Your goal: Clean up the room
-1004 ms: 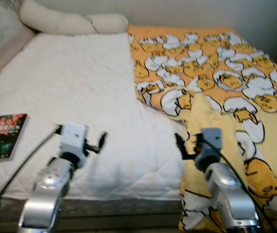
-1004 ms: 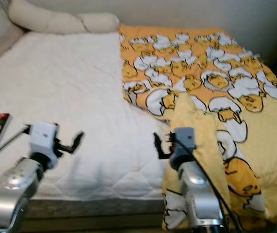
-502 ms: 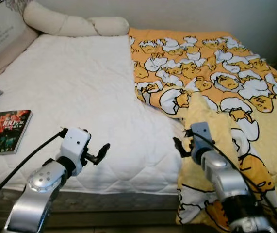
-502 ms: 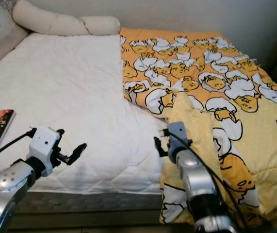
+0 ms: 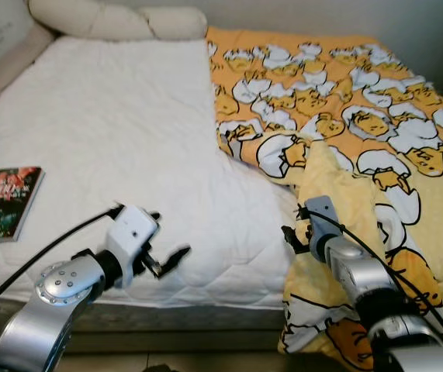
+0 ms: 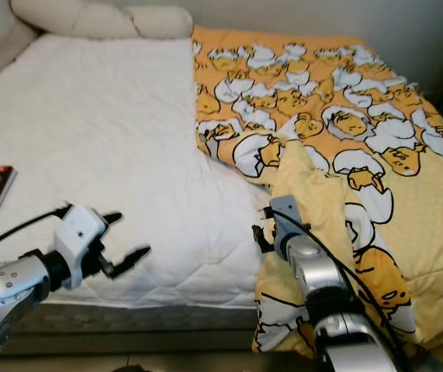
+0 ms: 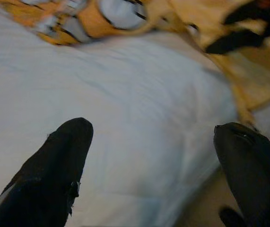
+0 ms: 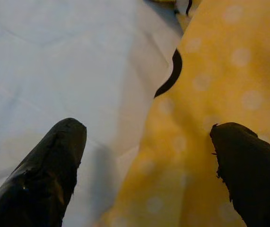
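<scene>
I have my right gripper (image 8: 149, 156) spread wide, one finger (image 8: 54, 165) over the white mattress (image 5: 112, 132) and the other over the yellow blanket (image 5: 345, 116), right at the blanket's folded-back edge near the mattress's front. Nothing sits between the fingers. My left gripper (image 5: 167, 260) is also released, fingers apart, hovering over the mattress's front edge, well to the left of the blanket. The blanket, orange with a cartoon egg print, covers the mattress's right half; its long axis runs from the front edge back toward the pillows (image 5: 112, 19). A book (image 5: 4, 201) lies flat near the mattress's left edge.
</scene>
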Controlling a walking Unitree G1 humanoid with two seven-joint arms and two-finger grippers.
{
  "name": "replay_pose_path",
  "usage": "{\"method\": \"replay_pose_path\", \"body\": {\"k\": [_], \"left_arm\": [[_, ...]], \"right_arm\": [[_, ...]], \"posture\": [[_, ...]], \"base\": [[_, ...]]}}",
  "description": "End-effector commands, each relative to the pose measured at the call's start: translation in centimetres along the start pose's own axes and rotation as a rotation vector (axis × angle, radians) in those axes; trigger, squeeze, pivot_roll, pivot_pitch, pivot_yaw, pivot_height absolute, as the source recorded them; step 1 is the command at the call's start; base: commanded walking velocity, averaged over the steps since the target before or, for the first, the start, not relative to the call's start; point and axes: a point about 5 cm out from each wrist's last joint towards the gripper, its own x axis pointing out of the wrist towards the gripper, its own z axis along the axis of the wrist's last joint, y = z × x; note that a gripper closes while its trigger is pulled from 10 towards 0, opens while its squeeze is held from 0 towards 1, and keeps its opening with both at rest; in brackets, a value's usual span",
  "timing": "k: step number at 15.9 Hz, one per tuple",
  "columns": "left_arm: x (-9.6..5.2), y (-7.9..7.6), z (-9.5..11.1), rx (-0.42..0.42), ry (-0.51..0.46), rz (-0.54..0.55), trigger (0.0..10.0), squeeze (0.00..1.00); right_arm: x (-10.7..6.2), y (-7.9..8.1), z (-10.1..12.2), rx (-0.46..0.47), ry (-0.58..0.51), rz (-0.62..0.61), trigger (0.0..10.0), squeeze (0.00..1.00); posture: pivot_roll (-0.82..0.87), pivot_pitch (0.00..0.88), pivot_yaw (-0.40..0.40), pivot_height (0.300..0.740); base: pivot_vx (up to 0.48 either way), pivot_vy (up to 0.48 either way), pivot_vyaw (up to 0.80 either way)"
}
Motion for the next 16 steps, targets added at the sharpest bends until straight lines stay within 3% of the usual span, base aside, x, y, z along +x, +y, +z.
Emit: {"method": "replay_pose_path", "body": {"k": [1,2,5,6,7,8,9,16], "left_arm": [[-0.2,-0.5,0.5,0.017,-0.001,-0.042,10.0,0.00],[-0.5,-1.0,0.4,0.025,0.018,-0.076,10.0,0.00],[-1.4,-1.8,0.5,0.040,0.046,-0.140,10.0,0.00],[-1.6,-2.1,0.6,0.043,0.055,-0.165,10.0,0.00],[-1.8,-2.5,0.8,0.049,0.059,-0.187,10.0,0.00],[-1.9,-2.6,1.0,0.051,0.060,-0.196,10.0,0.00],[-2.0,-2.7,1.1,0.051,0.059,-0.200,10.0,0.00],[-2.2,-3.3,1.6,0.045,0.058,-0.217,10.0,0.00]], "right_arm": [[0.1,-0.3,-0.5,-0.033,0.023,-0.010,10.0,1.00],[0.4,-0.1,-1.0,-0.033,0.049,-0.013,10.0,0.00],[0.6,0.2,-2.0,-0.020,0.101,-0.012,10.0,0.00],[0.7,0.4,-2.5,-0.025,0.121,-0.016,4.8,0.00],[0.7,0.5,-2.8,-0.039,0.132,-0.027,1.6,0.00],[0.8,0.5,-2.9,-0.039,0.133,-0.029,1.6,0.00],[0.8,0.6,-3.0,-0.037,0.134,-0.030,0.0,0.00],[0.8,0.4,-3.0,-0.031,0.107,-0.033,0.0,0.00]], "posture": [[0.09,0.135,-0.052,0.740],[0.10,0.156,-0.047,0.740],[0.12,0.206,-0.039,0.740],[0.13,0.221,-0.038,0.740],[0.14,0.230,-0.035,0.740],[0.15,0.232,-0.034,0.740],[0.15,0.235,-0.032,0.740],[0.14,0.218,-0.027,0.740]], "base": [[0.000,0.000,0.00],[0.000,0.000,0.00],[0.000,0.000,0.00],[0.000,0.000,0.00],[0.000,0.000,0.00],[0.000,0.000,0.00],[0.000,0.000,0.00],[0.000,0.000,0.00]]}}
